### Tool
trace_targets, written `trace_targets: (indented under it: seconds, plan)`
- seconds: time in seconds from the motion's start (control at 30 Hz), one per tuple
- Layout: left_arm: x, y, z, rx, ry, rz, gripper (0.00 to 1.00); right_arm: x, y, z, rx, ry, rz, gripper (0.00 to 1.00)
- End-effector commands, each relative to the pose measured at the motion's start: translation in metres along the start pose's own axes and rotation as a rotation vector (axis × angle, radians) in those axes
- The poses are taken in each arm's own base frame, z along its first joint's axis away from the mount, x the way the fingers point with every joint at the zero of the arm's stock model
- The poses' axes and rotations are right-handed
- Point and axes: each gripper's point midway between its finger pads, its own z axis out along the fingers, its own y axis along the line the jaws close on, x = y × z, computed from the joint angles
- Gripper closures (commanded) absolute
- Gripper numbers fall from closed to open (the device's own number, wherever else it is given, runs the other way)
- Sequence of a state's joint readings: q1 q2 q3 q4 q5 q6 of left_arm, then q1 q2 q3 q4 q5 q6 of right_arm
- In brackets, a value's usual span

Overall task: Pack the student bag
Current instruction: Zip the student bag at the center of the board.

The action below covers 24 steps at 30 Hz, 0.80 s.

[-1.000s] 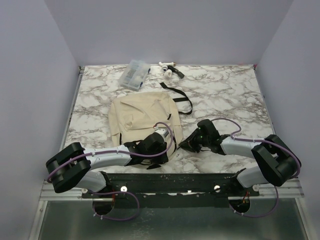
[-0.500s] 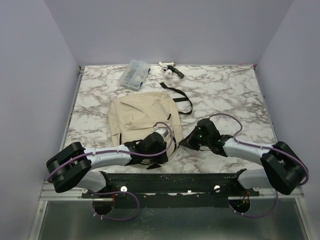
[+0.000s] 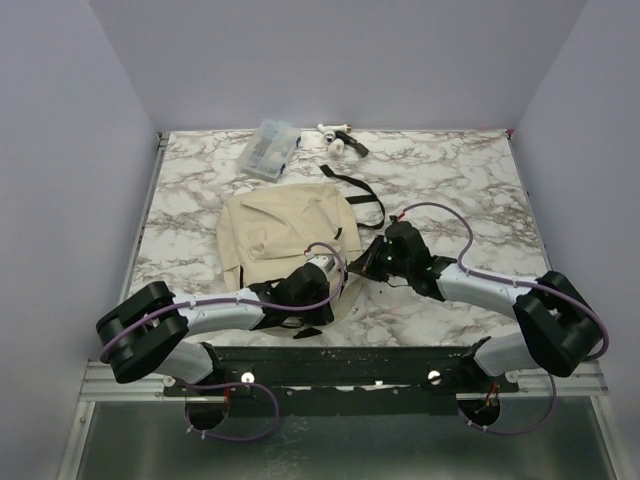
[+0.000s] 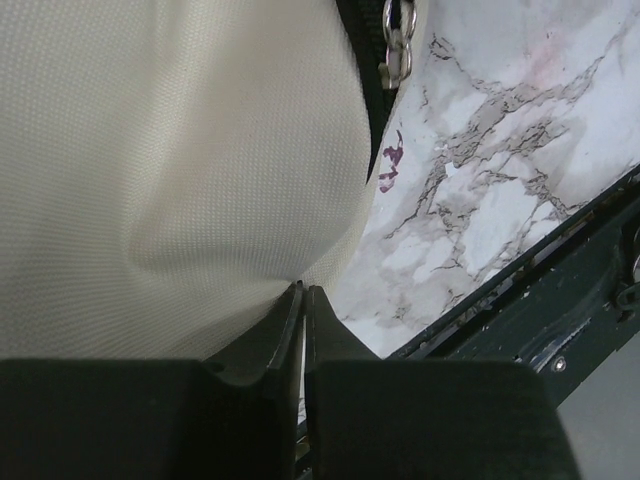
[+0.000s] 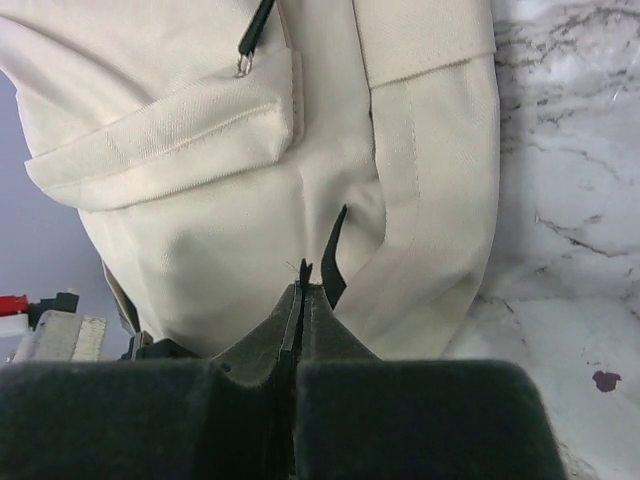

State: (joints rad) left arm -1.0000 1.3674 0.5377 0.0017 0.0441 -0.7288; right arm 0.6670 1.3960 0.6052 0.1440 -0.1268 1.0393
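Seemingly at the opening step, with the student bag [image 3: 285, 232] flat toward the near edge of the counter [image 3: 450, 190], left gripper [image 4: 303, 290] pinching its beige fabric, right gripper [image 5: 302, 275] pressed together at its right side; next, likely, finding a zipper pull [image 5: 243, 62] to draw open.

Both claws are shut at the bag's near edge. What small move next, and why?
Probably ease the right claw up and away from the left claw, to widen the dark slit in the student bag. Both claws are shut against its beige cloth, the left seemingly pinching a fold, the bag lies flat, and the clear case is unpacked at the far edge of the table.
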Motion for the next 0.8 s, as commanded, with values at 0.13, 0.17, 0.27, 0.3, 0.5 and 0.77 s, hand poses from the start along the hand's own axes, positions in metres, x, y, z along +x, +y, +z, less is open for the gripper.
trace_targets:
  seconds: [0.13, 0.17, 0.27, 0.3, 0.5, 0.77]
  plan:
    - [0.024, 0.020, 0.005, -0.046, 0.074, -0.030, 1.00, -0.035, 0.001, 0.020, 0.056, -0.117, -0.058, 1.00]
    - [0.023, 0.021, 0.005, -0.049, 0.069, -0.030, 1.00, -0.040, -0.003, 0.020, 0.078, -0.142, -0.054, 1.00]
    - [0.024, 0.024, 0.004, -0.054, 0.064, -0.029, 1.00, -0.050, -0.014, 0.019, 0.120, -0.182, -0.035, 1.00]
    - [0.024, 0.025, 0.003, -0.055, 0.065, -0.032, 1.00, -0.053, -0.017, 0.019, 0.125, -0.186, -0.037, 1.00]
    - [0.019, 0.011, -0.006, 0.014, 0.052, 0.003, 1.00, -0.054, -0.004, 0.011, 0.075, -0.124, -0.218, 1.00]
    - [-0.045, -0.067, -0.070, 0.314, -0.137, 0.113, 0.52, -0.072, 0.010, -0.057, 0.177, -0.148, -0.347, 0.44]
